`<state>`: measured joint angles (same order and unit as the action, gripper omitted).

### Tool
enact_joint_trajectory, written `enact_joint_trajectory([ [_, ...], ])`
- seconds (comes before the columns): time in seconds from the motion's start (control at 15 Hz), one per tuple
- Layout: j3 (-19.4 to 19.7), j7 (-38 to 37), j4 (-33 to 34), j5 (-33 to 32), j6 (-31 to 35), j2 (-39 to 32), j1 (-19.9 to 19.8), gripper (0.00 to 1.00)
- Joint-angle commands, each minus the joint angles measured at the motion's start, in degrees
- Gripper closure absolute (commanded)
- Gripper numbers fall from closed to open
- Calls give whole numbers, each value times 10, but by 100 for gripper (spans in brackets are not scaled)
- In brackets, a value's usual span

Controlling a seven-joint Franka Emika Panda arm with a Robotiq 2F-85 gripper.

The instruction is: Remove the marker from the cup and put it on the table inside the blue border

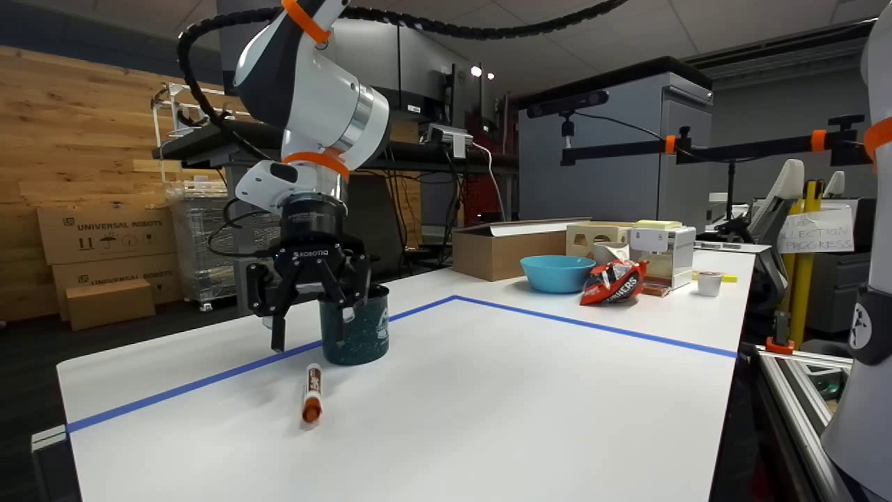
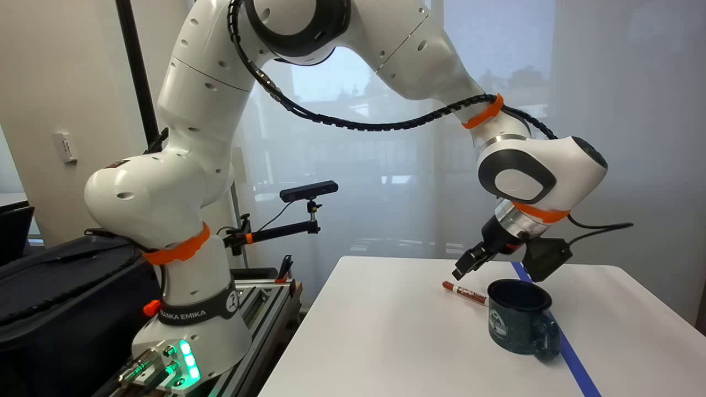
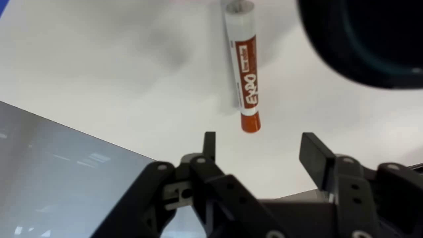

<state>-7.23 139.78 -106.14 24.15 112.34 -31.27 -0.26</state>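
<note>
Black two-fingered pincer (image 3: 258, 145): I'm spread apart. Slim white orange-tipped marker (image 3: 246, 71) lies inside blue tape border (image 1: 592, 325), beside dark-green speckled mug (image 2: 515, 324).

I stand in a robotics lab: left in the frame, a UNIVERSAL ROBOTS carton (image 1: 108, 240); upper right, a mounted camera (image 1: 568, 104).

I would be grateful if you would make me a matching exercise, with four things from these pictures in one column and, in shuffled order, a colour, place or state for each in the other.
Things
1. marker
2. mug
3. gripper
4. bowl

Descriptions
A. open, holding nothing
B. light blue, in the same exterior view as a red bag
C. lying on its side on the table
D. dark blue-green, standing upright

Right pairs: 1-C, 2-D, 3-A, 4-B
</note>
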Motion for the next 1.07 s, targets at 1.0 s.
enact_joint_trajectory([
  [1.0, 28, -263, -58, -11, 9, 190, -12, 0],
])
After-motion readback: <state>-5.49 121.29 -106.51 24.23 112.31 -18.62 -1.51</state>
